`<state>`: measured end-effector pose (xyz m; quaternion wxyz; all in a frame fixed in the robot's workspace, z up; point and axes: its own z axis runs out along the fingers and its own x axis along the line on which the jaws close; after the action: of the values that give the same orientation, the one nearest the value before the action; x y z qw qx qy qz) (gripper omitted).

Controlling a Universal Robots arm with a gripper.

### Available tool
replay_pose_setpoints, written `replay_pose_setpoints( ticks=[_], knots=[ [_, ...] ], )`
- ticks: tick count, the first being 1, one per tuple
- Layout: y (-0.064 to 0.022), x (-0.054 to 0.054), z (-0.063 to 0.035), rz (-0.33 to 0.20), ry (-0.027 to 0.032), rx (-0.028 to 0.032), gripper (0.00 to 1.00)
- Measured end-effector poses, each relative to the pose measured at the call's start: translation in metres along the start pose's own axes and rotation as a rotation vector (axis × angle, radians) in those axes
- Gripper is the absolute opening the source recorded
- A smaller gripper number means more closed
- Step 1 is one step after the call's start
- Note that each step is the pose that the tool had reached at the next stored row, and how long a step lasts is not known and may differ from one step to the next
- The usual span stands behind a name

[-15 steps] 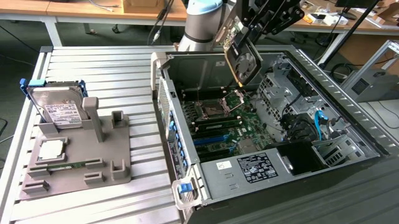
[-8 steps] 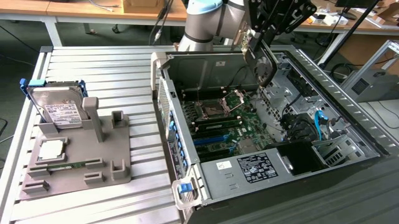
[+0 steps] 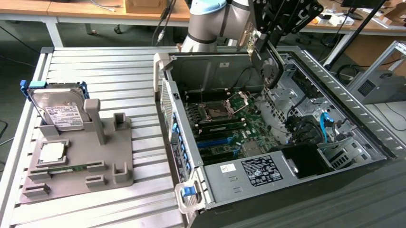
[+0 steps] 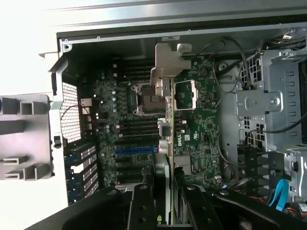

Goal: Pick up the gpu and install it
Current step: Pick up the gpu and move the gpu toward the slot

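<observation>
My gripper (image 3: 261,33) hangs above the open computer case (image 3: 355,118), shut on the gpu (image 3: 256,46). The card hangs on edge over the far part of the case, above the motherboard (image 3: 231,128). In the wrist view the gpu (image 4: 168,100) appears edge-on between my black fingers (image 4: 143,203), its silver bracket (image 4: 169,60) at the end away from the gripper (image 4: 164,187). Beneath it lie the motherboard (image 4: 120,124), the CPU socket (image 4: 148,98) and a blue slot (image 4: 135,150).
To the exterior view's left of the case, a grey fixture (image 3: 85,159) on the slatted metal table (image 3: 114,66) holds a silver hard drive (image 3: 58,113) in a blue frame and a small square chip (image 3: 51,152). Drive cages and cables (image 3: 326,126) line the case's side at the exterior view's right.
</observation>
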<state>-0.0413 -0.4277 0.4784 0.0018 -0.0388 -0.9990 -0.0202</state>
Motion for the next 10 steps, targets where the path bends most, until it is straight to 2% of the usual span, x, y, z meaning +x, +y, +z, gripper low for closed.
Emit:
replay_pose_setpoints(
  ticks=[3, 10],
  knots=[
    [-0.0001, 0.0, 0.0012, 0.0, 0.0, 0.0, 0.27],
    [-0.0004, 0.0, 0.0111, 0.0, -0.0001, 0.0012, 0.27]
  ],
)
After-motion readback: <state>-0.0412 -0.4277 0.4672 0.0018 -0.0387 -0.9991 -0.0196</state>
